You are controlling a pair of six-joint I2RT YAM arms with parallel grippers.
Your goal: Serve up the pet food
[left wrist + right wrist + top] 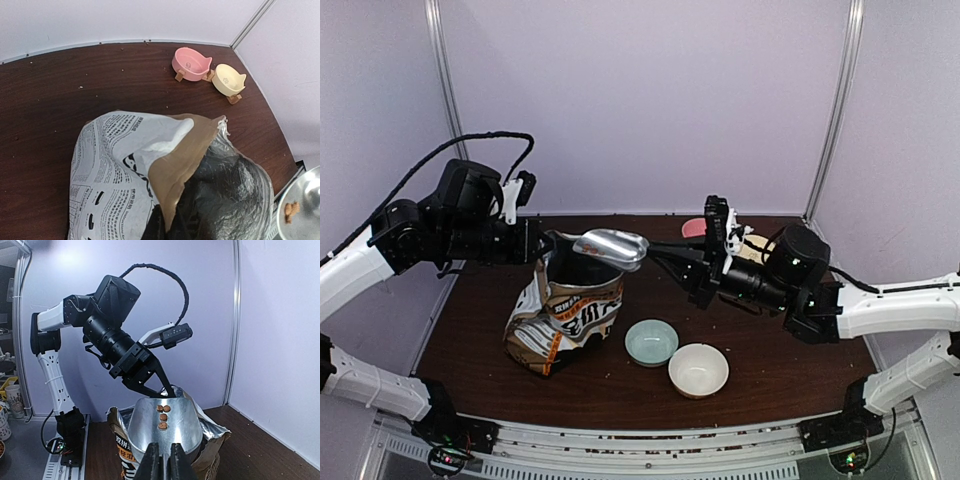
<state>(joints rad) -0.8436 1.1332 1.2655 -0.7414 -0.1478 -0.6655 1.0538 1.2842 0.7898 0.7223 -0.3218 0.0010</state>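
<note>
A metal scoop hovers over the open mouth of the brown paper food bag, level, with several pellets of pet food lying in it. My right gripper is shut on the scoop's handle. In the top view the scoop sits just above the bag's rim, with the right gripper to its right. My left gripper is shut on the bag's rim at its left side, holding the foil-lined mouth open. The left wrist view catches the scoop and pet food at its lower right.
A pale blue bowl and a white bowl stand to the right of the bag on the dark table. A pink cat-shaped bowl and a yellow one stand in the back right corner. Crumbs dot the table.
</note>
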